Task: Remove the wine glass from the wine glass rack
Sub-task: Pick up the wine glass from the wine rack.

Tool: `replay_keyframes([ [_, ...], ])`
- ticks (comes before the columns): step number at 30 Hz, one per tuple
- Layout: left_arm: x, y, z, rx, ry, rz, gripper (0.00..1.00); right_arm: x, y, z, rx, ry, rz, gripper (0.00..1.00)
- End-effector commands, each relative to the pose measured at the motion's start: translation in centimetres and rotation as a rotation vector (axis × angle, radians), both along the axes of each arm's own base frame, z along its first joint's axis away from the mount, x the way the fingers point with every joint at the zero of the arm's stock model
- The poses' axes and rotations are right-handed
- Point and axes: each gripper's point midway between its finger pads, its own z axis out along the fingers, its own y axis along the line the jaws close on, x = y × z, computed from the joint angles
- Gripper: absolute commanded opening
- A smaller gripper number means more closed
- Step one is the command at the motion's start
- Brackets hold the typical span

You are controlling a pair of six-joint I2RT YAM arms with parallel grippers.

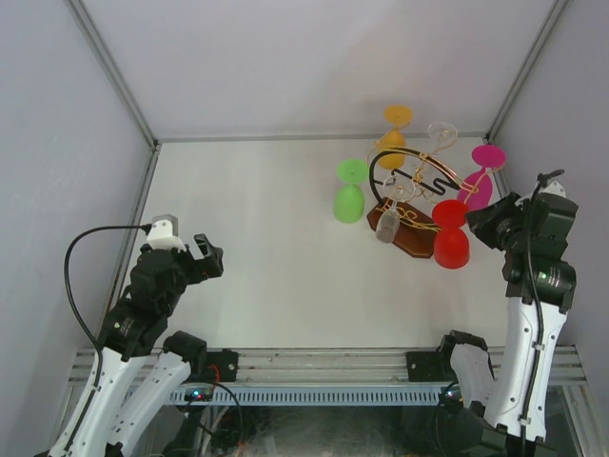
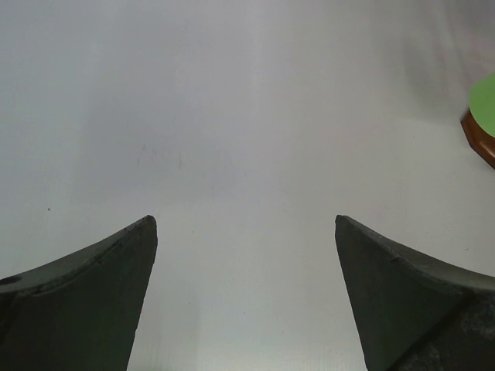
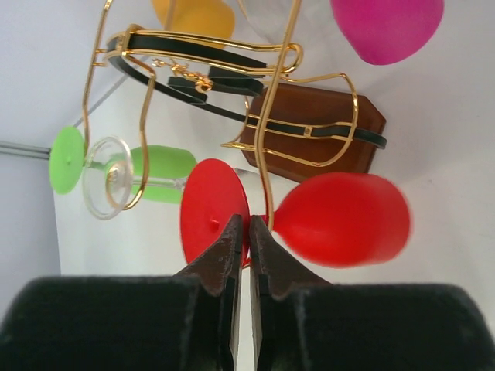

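Observation:
The wine glass rack (image 1: pixel 411 238) has a brown wooden base, a black arch and gold wire arms, and stands at the back right. A red wine glass (image 1: pixel 451 244) hangs upside down from its near-right arm. My right gripper (image 1: pixel 478 222) is shut on the red glass's stem, between the round foot and the bowl. In the right wrist view the fingers (image 3: pixel 232 247) pinch the stem of the red glass (image 3: pixel 340 220), which still sits on a gold wire (image 3: pixel 267 139) in front of the rack base (image 3: pixel 317 120). My left gripper (image 1: pixel 206 258) is open and empty at the near left.
More glasses hang on the rack: green (image 1: pixel 349 200), orange (image 1: pixel 393 133), magenta (image 1: pixel 481 181) and two clear ones (image 1: pixel 387 224). The left wrist view shows the open gripper (image 2: pixel 244 224) over bare table, with a green glass (image 2: pixel 483 104) at the right edge. Walls enclose the table.

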Motion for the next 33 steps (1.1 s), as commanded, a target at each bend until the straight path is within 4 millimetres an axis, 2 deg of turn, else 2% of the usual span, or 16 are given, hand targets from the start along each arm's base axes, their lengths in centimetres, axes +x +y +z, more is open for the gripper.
replay_keyframes([
  [1,0.5,-0.2,0.6,-0.002,-0.028,-0.007,1.00,0.2,0.5,3.3,0.035,-0.131,-0.016,0.00],
  [12,0.5,-0.3,0.6,-0.002,-0.026,-0.008,1.00,0.3,0.5,3.7,0.223,-0.228,-0.094,0.00],
  [19,0.5,-0.3,0.6,-0.002,-0.025,-0.008,1.00,0.3,-1.8,3.5,0.245,-0.290,-0.260,0.00],
  [26,0.6,-0.3,0.5,0.000,-0.021,-0.008,1.00,-0.4,-2.3,4.5,0.282,-0.351,-0.325,0.00],
  [29,0.6,-0.3,0.5,0.000,-0.021,-0.007,1.00,-1.1,-2.7,4.3,0.269,-0.356,-0.364,0.00],
  [33,0.6,-0.4,0.4,0.000,-0.018,-0.010,1.00,-1.4,-2.8,2.9,0.277,-0.337,-0.382,0.00],
])
